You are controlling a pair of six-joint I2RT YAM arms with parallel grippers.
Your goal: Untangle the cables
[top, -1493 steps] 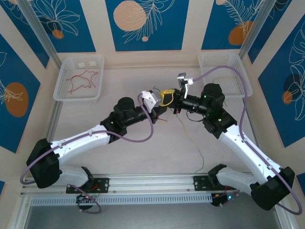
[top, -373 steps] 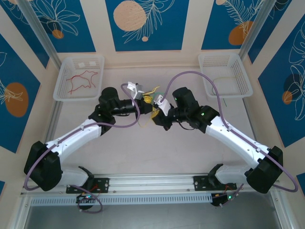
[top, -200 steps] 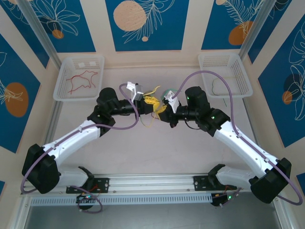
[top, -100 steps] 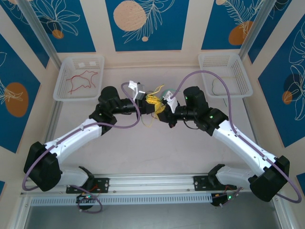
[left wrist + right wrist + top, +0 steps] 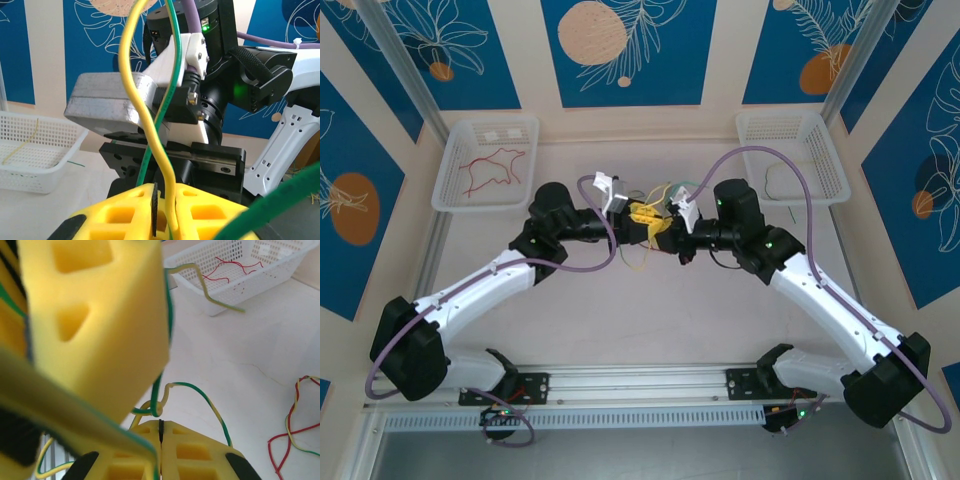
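1. The left arm and right arm meet tip to tip over the middle of the surface, both tips raised off it.
2. The left jaws stand nearly together. In the left wrist view a yellow cable runs down into the seam between the yellow pads, which are still part open, and a green cable passes behind the left pad.
3. The right jaws are together, pads meeting at a thin seam. A green-and-yellow loop sits right at their tips; whether it is pinched I cannot tell.
4. The tangled cables hang at the meeting point, strands arching just above the two tips.
5. Red and yellow strands lie loose on the surface, off to one side in the right wrist view.
6. The left basket, at the far left corner, holds red cables.
7. The right basket, at the far right, holds a yellow-green cable.
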